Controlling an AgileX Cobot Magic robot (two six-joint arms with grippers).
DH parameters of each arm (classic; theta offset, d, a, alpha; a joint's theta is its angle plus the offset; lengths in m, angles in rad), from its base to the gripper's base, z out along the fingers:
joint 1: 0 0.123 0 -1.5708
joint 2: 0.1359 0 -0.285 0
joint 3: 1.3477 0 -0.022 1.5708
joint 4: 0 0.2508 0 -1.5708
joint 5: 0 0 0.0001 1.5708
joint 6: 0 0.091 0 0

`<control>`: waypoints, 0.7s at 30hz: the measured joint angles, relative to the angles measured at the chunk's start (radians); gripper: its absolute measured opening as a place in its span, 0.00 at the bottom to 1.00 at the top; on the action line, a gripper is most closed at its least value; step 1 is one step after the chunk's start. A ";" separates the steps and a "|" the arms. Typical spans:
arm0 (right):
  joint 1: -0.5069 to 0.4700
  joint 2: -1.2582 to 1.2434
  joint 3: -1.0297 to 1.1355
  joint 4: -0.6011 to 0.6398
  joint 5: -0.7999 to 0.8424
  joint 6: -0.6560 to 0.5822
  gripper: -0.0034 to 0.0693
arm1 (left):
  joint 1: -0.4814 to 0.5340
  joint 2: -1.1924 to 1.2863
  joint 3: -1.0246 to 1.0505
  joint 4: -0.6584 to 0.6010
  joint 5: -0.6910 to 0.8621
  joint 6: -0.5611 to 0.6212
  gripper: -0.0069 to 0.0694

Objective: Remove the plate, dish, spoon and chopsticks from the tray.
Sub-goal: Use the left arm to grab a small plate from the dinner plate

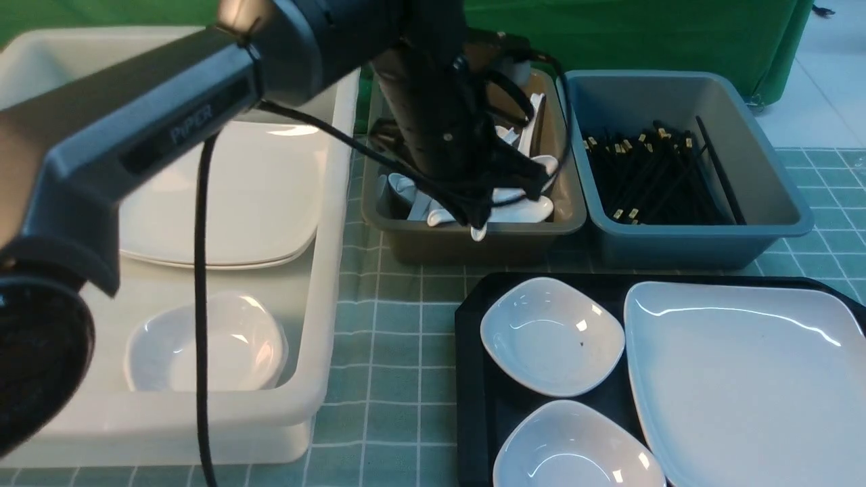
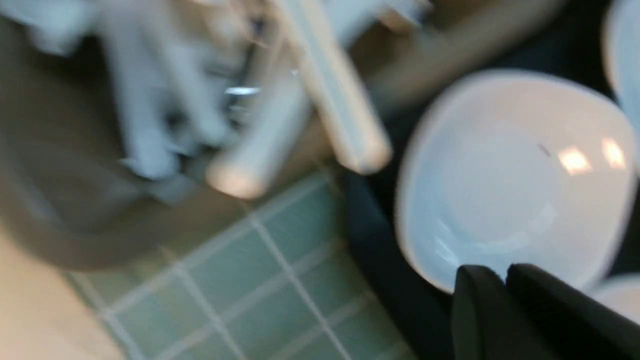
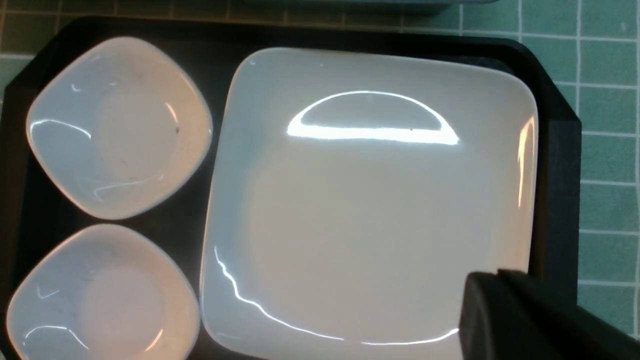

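Note:
The black tray (image 1: 473,379) (image 3: 555,175) holds the large white plate (image 1: 744,379) (image 3: 370,200) and two small white dishes (image 1: 551,335) (image 1: 575,450). Several white spoons (image 1: 521,206) lie in the brown-grey tub (image 1: 473,247), and black chopsticks (image 1: 649,176) fill the blue-grey tub (image 1: 778,216). My left gripper (image 1: 477,220) (image 2: 502,272) hangs over the spoon tub's front rim, shut with nothing between its fingers. In the blurred left wrist view it stands before the farther dish (image 2: 515,180). My right gripper (image 3: 492,277) is shut and empty above a corner of the plate, and does not show in the front view.
A big white tub (image 1: 318,379) on the left holds stacked white plates (image 1: 223,196) and a small dish (image 1: 203,345). My left arm (image 1: 169,128) and its cable (image 1: 199,304) cross above it. Green checked cloth (image 1: 392,338) covers the table.

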 joint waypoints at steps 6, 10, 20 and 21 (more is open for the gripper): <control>0.000 0.000 0.001 0.001 0.003 0.000 0.10 | -0.122 -0.005 0.118 0.005 -0.069 0.037 0.10; 0.000 0.000 0.001 0.001 0.003 0.000 0.11 | -0.123 0.026 0.133 0.065 -0.207 -0.009 0.10; 0.000 0.000 0.001 0.001 0.003 -0.005 0.12 | 0.073 0.076 0.133 0.069 -0.369 -0.067 0.10; 0.000 0.000 0.001 0.001 0.003 -0.005 0.13 | 0.093 0.074 0.133 0.054 -0.371 -0.067 0.10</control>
